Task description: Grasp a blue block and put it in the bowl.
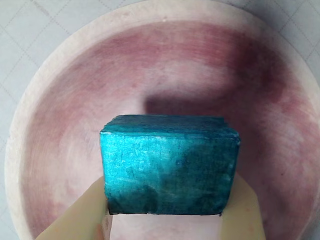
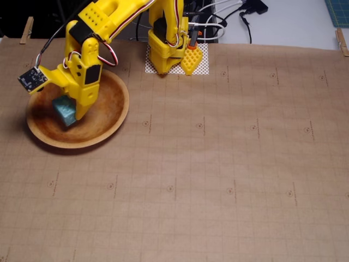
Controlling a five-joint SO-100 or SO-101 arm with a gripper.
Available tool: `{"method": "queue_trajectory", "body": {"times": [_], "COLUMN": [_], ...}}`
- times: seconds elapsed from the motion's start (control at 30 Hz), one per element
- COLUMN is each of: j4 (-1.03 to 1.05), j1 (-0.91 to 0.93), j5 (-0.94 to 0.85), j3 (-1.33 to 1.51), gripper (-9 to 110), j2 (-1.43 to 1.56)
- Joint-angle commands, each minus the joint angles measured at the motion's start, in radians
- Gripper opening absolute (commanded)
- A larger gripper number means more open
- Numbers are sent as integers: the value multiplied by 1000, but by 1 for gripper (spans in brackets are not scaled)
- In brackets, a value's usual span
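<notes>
The blue block [image 1: 170, 167] fills the middle of the wrist view, clamped between two pale yellow fingers [image 1: 75, 215] of my gripper [image 1: 165, 210], which is shut on it. Behind it spreads the inside of the bowl [image 1: 60, 90], and the block's shadow falls on the bowl floor, so the block hangs above it. In the fixed view the yellow gripper [image 2: 70, 117] reaches down over the wooden bowl [image 2: 112, 117] at the left, with the teal block [image 2: 64, 111] held just over the bowl's middle.
The arm's yellow base [image 2: 166, 49] stands on a white perforated pad at the back, with cables behind it. Brown gridded paper [image 2: 218, 164] covers the table to the right and front of the bowl.
</notes>
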Motion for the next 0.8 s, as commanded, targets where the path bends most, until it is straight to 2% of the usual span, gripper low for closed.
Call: {"method": "queue_trajectory", "body": {"times": [0.0,0.47,0.77], "j4": [-14,-8,158], "j1": [0,-2,-2], "j5": [-9,-11,-29], "j3": [-67,-61,-74], "gripper": [22,23,34], "j2": [23,46,195]}}
